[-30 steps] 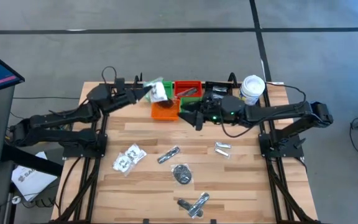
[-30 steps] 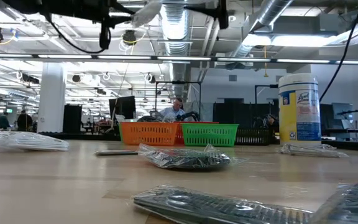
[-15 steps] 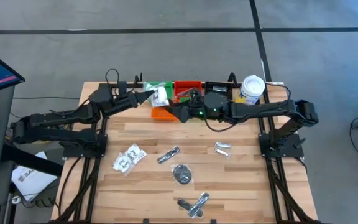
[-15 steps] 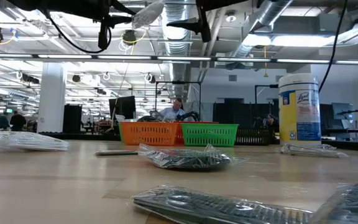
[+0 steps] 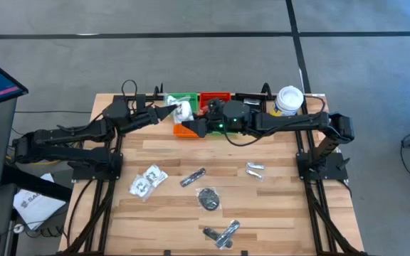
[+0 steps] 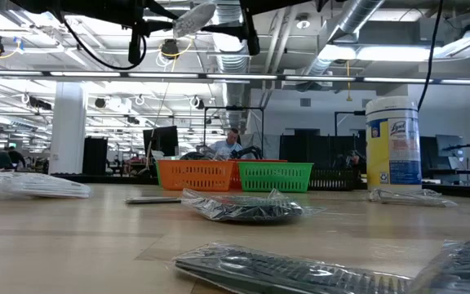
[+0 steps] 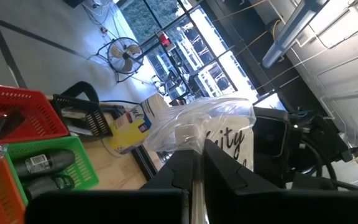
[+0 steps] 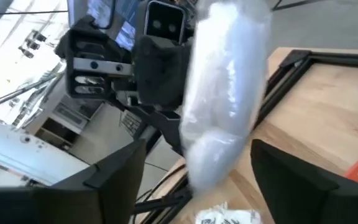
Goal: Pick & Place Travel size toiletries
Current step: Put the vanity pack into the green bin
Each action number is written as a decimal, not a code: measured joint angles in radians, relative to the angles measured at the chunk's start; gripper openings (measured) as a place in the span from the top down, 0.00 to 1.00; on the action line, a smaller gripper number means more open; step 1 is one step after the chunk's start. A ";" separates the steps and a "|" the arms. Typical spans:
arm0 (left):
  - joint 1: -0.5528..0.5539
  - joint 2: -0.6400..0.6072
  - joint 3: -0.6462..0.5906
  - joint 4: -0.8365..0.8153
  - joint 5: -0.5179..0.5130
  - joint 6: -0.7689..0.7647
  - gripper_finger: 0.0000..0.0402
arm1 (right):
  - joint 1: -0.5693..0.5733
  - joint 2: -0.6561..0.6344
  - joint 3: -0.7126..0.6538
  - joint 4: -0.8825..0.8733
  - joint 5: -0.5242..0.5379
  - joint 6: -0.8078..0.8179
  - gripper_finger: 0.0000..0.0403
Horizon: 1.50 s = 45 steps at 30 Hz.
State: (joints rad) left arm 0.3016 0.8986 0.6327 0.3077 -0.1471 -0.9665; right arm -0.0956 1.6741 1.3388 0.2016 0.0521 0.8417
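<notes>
The left gripper (image 5: 164,112) was pinched shut on a clear packet (image 5: 181,109) w/ white contents, held up in the air over the green tray (image 5: 188,97) at the far edge of the table (image 5: 283,206). The right gripper (image 5: 188,126) had reached in just beside it, fingers apart on either side of the packet and not yet closed on it, so it looked like a hand-over, prob. before a drop into a tray. As for progress: the green tray already held a couple of dark items and the red tray (image 5: 216,97) had something dark in it too. Plenty left on the wood, though: a pair of white packets (image 5: 146,180), a slim silvery tube (image 5: 193,176), a dark oval (image 5: 208,198), a small sachet (image 5: 255,169) and two tubes (image 5: 221,234) near the front edge. Roughly a third done, I'd guess.
</notes>
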 joint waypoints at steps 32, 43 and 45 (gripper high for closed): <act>0.008 -0.090 0.000 -0.023 0.278 0.183 0.67 | -0.003 -0.048 0.001 -0.079 -0.279 -0.038 1.00; 0.009 -0.107 0.000 -0.057 0.480 0.281 0.46 | -0.003 -0.053 0.001 -0.087 -0.511 0.069 1.00; 0.013 -0.107 0.000 -0.084 0.495 0.293 0.44 | -0.003 -0.065 0.000 -0.087 -0.545 0.078 1.00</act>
State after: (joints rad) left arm 0.3147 0.7918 0.6325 0.2238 0.3482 -0.6730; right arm -0.0986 1.6087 1.3384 0.1146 -0.4933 0.9195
